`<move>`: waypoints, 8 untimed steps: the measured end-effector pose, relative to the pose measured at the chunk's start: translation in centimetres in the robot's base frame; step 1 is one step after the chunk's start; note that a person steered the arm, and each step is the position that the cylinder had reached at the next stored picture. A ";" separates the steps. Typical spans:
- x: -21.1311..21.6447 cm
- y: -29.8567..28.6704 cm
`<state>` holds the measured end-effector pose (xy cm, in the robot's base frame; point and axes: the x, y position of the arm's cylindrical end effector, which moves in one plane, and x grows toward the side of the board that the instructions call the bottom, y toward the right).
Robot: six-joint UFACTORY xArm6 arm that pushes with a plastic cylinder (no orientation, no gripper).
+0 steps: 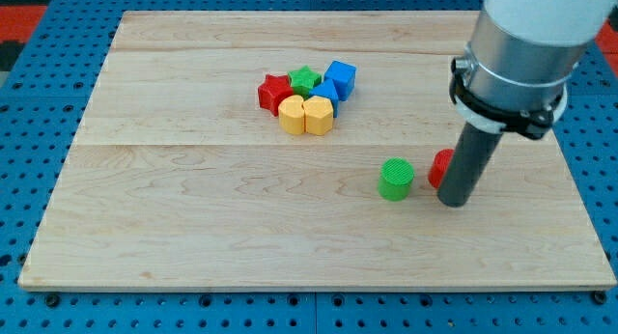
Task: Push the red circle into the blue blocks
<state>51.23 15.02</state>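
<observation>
The red circle (441,167) sits right of the board's middle, mostly hidden behind my rod. My tip (452,202) rests on the board just at the red circle's lower right, touching or nearly touching it. A blue cube (341,77) and a smaller blue block (326,91) lie in a cluster at the view's upper middle, far to the upper left of my tip.
A green cylinder (396,179) stands just left of the red circle. The cluster also holds a red star (274,92), a green star (305,80) and two yellow blocks (294,115) (318,115). The wooden board (193,228) lies on a blue pegboard.
</observation>
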 end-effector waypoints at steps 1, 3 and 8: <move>-1.7 1.1; -5.0 -2.7; -10.8 -3.5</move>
<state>40.43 11.53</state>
